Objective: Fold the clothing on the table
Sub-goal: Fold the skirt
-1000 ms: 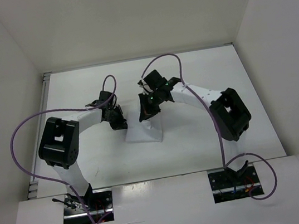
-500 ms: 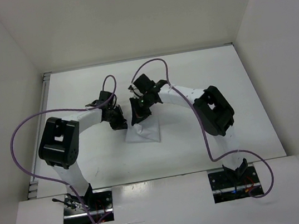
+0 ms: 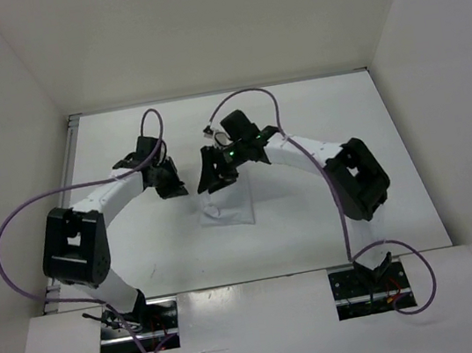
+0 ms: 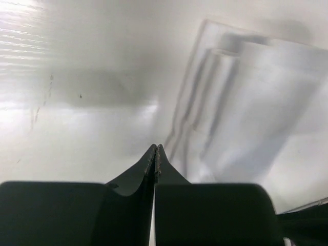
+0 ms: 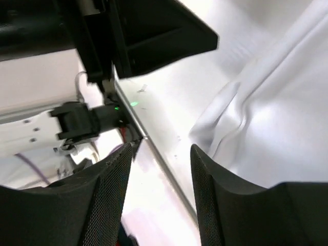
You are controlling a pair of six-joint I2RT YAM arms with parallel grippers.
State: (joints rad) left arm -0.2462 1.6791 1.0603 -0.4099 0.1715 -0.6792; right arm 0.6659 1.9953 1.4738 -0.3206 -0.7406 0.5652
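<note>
Left hand (image 4: pixel 155 154) clenched and right hand (image 5: pixel 158 171) released, both empty, by the folded clothing (image 3: pixel 227 206) on the tabletop (image 3: pixel 331 220).

The left hand's fingers press flat together on nothing, hanging just beside the garment's far left corner without touching it. The right hand's fingers stand apart with nothing between them, over the cloth's far edge. The white, wrinkled clothing lies as a small folded rectangle near the middle of the tabletop, between the two arms.
</note>
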